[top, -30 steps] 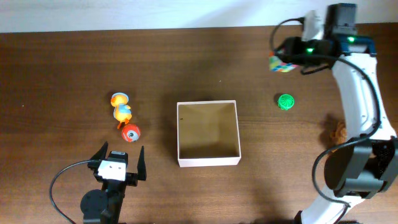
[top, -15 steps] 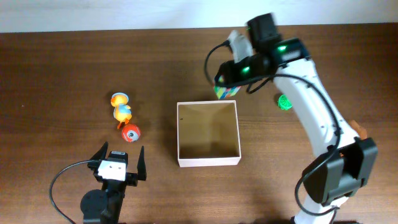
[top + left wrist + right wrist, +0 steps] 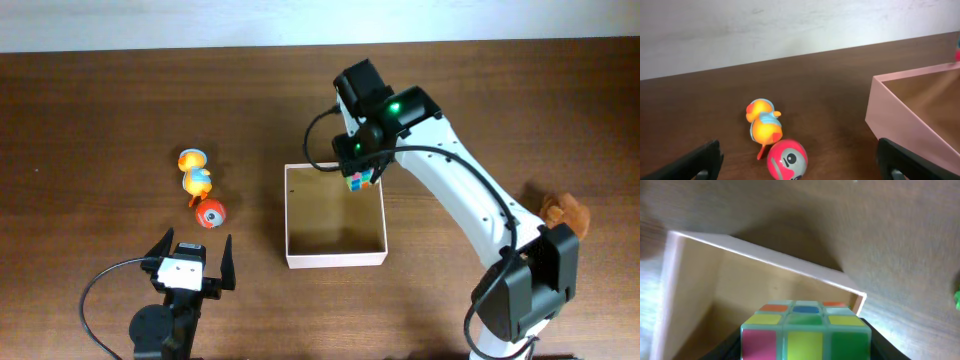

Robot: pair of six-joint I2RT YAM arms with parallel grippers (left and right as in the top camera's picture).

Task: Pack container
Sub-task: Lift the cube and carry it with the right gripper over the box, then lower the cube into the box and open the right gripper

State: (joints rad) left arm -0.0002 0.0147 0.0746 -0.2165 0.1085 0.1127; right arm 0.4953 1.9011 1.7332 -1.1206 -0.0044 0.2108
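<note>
The container [image 3: 336, 259] is a square, shallow, cream-walled box with a tan inside at the table's centre; it also shows in the left wrist view [image 3: 900, 117] and the right wrist view [image 3: 765, 255]. My right gripper [image 3: 360, 180] is shut on a multicoloured puzzle cube [image 3: 360, 181] and holds it over the box's far right corner; the cube [image 3: 805, 330] shows low in the right wrist view. My left gripper [image 3: 192, 258] is open and empty near the front edge, in front of a red and grey ball toy [image 3: 210, 213] [image 3: 786, 159] and an orange duck toy [image 3: 195, 177] [image 3: 763, 123].
A brown plush toy [image 3: 558, 210] lies at the right, partly behind my right arm. A white wall runs along the table's far edge.
My right arm has swung left from the far right corner, carrying the cube to above the box. The green ball seen before is now hidden. The left arm has not moved.
</note>
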